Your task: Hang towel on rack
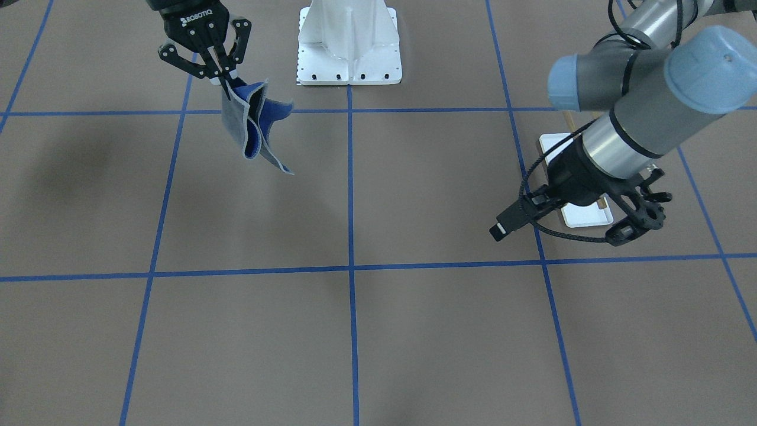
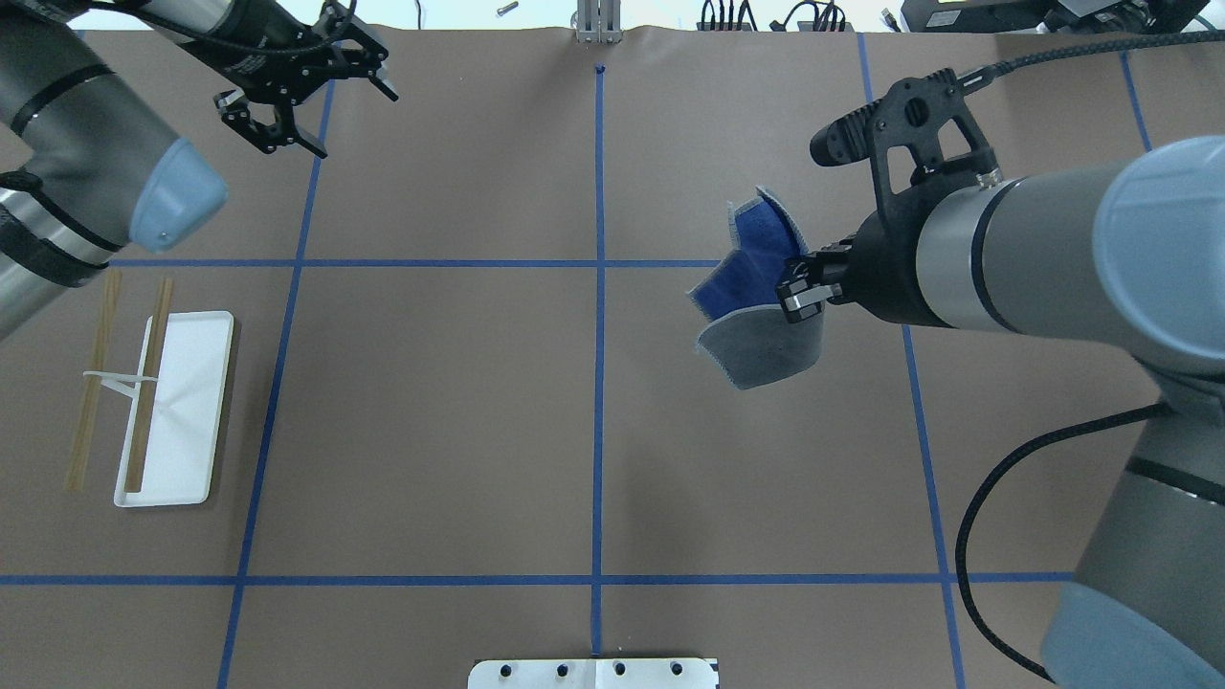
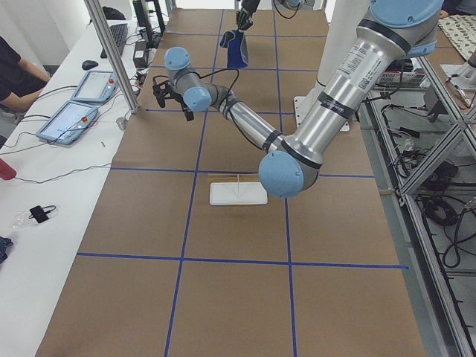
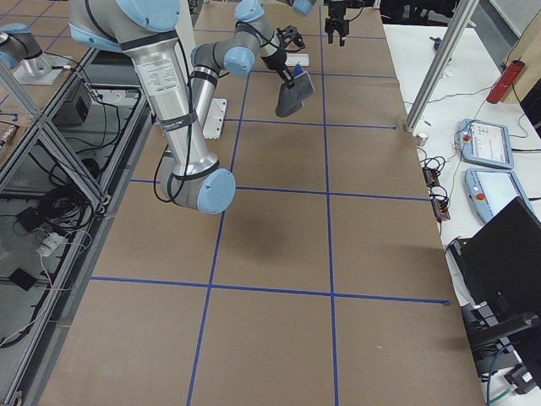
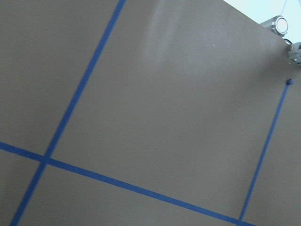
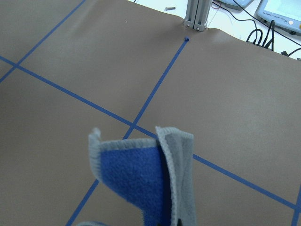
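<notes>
Nearest the robot's white pedestal (image 2: 593, 673), on its left side, the rack (image 2: 182, 411) stands on the brown table (image 2: 459, 431). Its white tray base is flat and its two tan dowel bars run parallel, with nothing on them. Farther out on the robot's right side, the right gripper (image 2: 799, 287) has its fingers pinched together on one edge of the towel (image 2: 761, 325). The cloth hangs clear of the table in loose folds, grey outside and blue inside, well apart from the rack. Farthest off, the left gripper (image 2: 349, 120) hovers over the table's far left, jaws spread wide and holding nothing.
</notes>
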